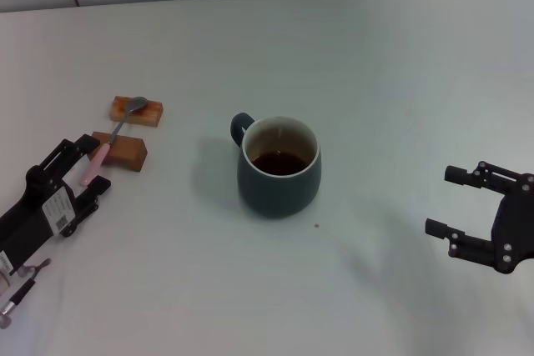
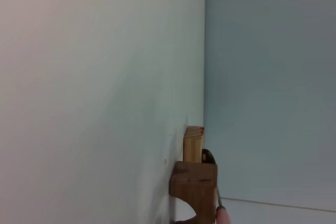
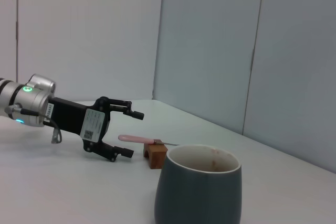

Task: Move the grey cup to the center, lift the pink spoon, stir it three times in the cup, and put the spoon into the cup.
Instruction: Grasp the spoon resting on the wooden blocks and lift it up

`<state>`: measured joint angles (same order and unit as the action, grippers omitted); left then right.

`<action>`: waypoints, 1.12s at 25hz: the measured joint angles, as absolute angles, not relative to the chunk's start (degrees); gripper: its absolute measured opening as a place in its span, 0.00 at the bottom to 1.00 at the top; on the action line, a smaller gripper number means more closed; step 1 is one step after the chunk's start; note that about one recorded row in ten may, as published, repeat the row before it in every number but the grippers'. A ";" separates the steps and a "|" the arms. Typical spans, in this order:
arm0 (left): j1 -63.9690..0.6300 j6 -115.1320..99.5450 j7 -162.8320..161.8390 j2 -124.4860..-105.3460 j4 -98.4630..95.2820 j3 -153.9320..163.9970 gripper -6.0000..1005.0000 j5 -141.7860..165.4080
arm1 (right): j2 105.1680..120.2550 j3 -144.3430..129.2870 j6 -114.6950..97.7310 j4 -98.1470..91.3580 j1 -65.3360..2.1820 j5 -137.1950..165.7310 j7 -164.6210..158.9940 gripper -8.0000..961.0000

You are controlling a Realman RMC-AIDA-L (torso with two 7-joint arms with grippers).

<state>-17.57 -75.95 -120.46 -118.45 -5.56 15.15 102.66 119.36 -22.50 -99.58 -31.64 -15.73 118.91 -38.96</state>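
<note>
The grey cup (image 1: pixel 279 167) stands upright near the middle of the white desk (image 1: pixel 384 81), its small loop handle turned toward the robot's left and away from the robot, with dark brown liquid inside its off-white interior. To the left of the cup, well apart from it, two small brown wooden blocks (image 1: pixel 136 110) sit side by side, one farther from the robot than the other. The pink spoon (image 1: pixel 113 137) lies bridged across them: its grey metal bowl rests on the farther block, and its pale pink handle crosses the nearer block and sticks out past it toward the robot.

The left gripper (image 1: pixel 87 162) is just beside the spoon's handle end, left of the cup, its fingers spread wide with the handle tip lying between them; they do not grip it. In the right wrist view the same gripper (image 3: pixel 128 134) shows its fingers apart above and below the handle.

The right gripper (image 1: pixel 448 202) hovers well to the right of the cup, fingers wide and holding nothing.
</note>
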 joint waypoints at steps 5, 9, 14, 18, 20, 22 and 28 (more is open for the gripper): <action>-18.01 -75.60 -119.94 -118.48 -4.92 14.95 0.82 102.08 | 119.35 -22.49 -99.58 -31.64 -15.75 118.91 -38.96 0.78; -18.50 -75.51 -119.92 -118.48 -4.66 14.57 0.82 102.09 | 119.31 -22.49 -99.58 -31.64 -15.89 118.91 -38.96 0.78; -18.63 -75.30 -119.92 -118.48 -4.60 14.04 0.81 102.08 | 119.27 -22.50 -99.58 -31.64 -15.97 118.91 -38.95 0.78; -18.80 -74.74 -119.96 -118.41 -4.57 13.91 0.81 102.12 | 119.27 -22.50 -99.58 -31.64 -15.99 118.91 -38.94 0.78; -18.88 -74.44 -120.12 -118.42 -4.53 13.89 0.81 102.13 | 119.26 -22.50 -99.58 -31.64 -16.00 118.91 -38.94 0.78; -18.89 -74.23 -120.25 -118.47 -4.49 13.88 0.81 102.13 | 119.26 -22.50 -99.58 -31.64 -16.02 118.91 -38.94 0.78; -18.90 -73.92 -120.18 -118.49 -4.19 13.88 0.81 102.12 | 119.26 -22.50 -99.58 -31.64 -16.20 118.91 -38.93 0.78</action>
<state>-18.90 -73.92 -120.18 -118.49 -4.19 13.88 102.12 119.26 -22.50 -99.58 -31.64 -16.20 118.91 -38.94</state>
